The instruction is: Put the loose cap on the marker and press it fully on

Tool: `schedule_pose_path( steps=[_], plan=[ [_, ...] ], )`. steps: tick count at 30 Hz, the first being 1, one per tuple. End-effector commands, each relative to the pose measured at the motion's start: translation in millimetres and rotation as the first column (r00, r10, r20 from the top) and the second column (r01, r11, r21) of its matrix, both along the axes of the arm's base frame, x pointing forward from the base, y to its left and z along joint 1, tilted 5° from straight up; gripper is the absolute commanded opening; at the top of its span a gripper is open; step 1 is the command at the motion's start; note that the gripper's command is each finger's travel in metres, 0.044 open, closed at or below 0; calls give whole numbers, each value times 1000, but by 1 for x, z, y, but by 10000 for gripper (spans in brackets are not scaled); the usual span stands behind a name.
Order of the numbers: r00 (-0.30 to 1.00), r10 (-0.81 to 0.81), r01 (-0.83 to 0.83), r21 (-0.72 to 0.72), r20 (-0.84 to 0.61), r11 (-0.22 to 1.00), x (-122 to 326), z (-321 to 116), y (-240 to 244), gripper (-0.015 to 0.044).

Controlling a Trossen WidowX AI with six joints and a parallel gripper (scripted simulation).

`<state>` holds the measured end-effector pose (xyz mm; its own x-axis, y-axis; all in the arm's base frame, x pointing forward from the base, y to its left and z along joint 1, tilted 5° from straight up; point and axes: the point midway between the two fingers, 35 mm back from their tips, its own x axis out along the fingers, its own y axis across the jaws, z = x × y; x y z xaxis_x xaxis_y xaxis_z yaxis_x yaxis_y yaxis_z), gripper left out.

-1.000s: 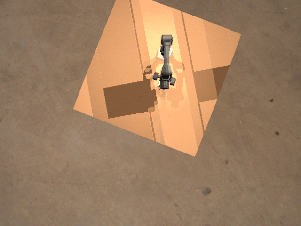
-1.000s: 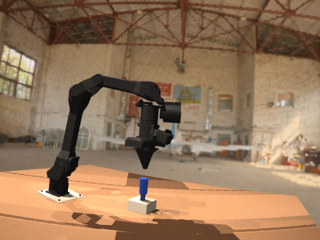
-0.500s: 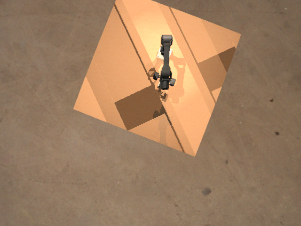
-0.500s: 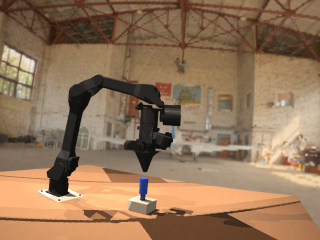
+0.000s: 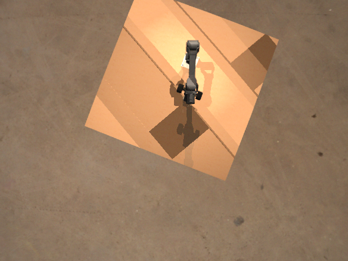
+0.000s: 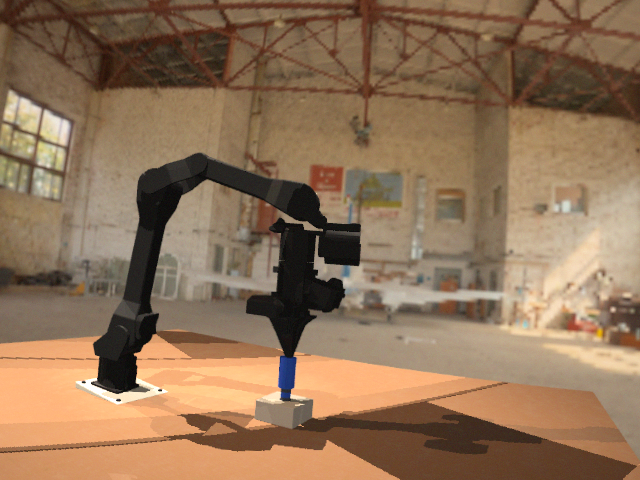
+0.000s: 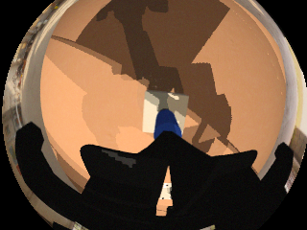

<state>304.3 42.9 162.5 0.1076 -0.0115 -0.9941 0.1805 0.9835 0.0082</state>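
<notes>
Leftward, the arm's base (image 6: pixel 121 381) sits bolted to the desk (image 6: pixel 465 413). Centrally, the empty pincer (image 6: pixel 287 352), shut tight, presses its tip on the blue cap (image 6: pixel 286 373) atop the marker in the holder (image 6: pixel 283 408). Capping looks nearly done; retreat remains.

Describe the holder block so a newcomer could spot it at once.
Start at the orange table, then find the black arm's shut gripper pointing straight down. Directly beneath it, the blue cap rises from the holder block, the only pale grey cube there.
</notes>
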Motion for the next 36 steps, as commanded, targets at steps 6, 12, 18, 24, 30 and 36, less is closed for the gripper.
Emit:
schedule_pose_path(
  steps=[6, 12, 18, 24, 30, 36],
  plan=[
    [1000, -1, 1, 0, 3, 1000, 1, -5, 0, 0],
    [1000, 0, 0, 1, 6, 1000, 2, 2, 0, 0],
    [999, 3, -3, 5, 32, 1000, -5, 68, 1, 0],
    [999, 4, -4, 6, 38, 1000, -10, 83, 1, 26],
    [999, 4, -4, 6, 38, 1000, -10, 83, 1, 184],
    [999, 4, -4, 6, 38, 1000, -10, 83, 1, 341]
  ],
)
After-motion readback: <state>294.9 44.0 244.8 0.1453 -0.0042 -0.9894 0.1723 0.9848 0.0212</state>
